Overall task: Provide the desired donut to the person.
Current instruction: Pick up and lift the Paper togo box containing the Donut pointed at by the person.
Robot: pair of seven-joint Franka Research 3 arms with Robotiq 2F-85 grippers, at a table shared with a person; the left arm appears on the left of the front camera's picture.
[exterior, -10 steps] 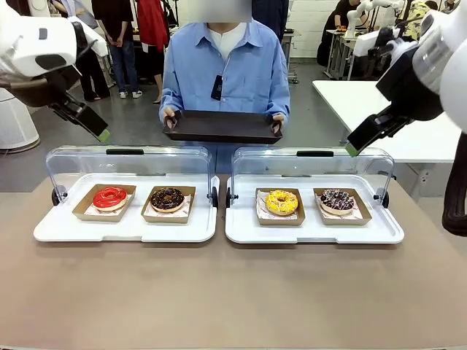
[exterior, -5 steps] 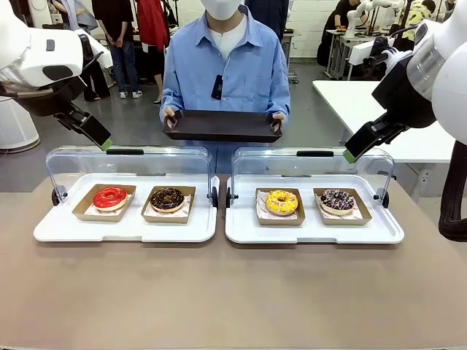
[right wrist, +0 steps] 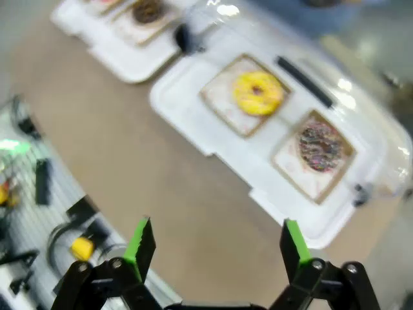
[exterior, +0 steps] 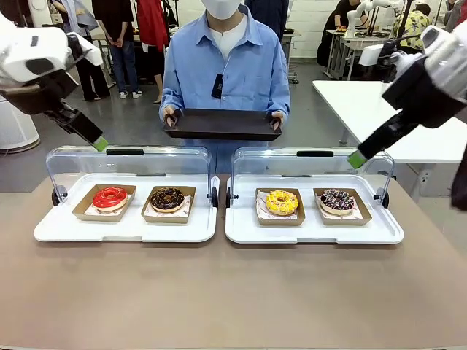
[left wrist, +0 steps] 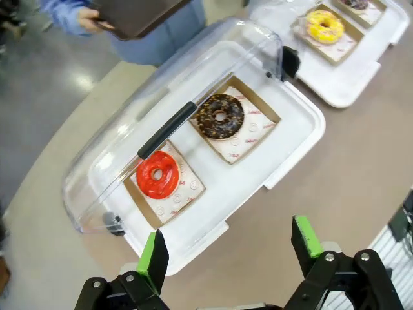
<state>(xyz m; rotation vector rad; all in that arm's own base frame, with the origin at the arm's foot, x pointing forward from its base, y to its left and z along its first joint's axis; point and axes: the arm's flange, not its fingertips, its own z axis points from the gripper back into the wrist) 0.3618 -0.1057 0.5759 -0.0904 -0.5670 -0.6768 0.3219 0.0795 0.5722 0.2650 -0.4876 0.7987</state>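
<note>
The left fingers point(left wrist: 155, 257) and right fingers point(right wrist: 293, 245) hung open. The donuts point(exterior: 282, 201) looked soft, light, icing easily smeared; the rims of their stiff card trays point(exterior: 260, 194) seemed the safer hold

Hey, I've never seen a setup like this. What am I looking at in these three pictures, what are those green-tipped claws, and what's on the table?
This is a robot with two white arms, each ending in a two-finger gripper tipped in green. The wide picture is taken from between the arms, looking across the table at a person who holds a dark tray with both hands. The other two pictures come from cameras on the robot's wrists, looking down past the left gripper and the right gripper. Both grippers are open and hold nothing. Two white trays sit on the table. The left tray holds a red donut and a chocolate donut. The right tray holds a yellow donut and a sprinkled donut. Each donut sits in its own small cardboard holder.
</note>
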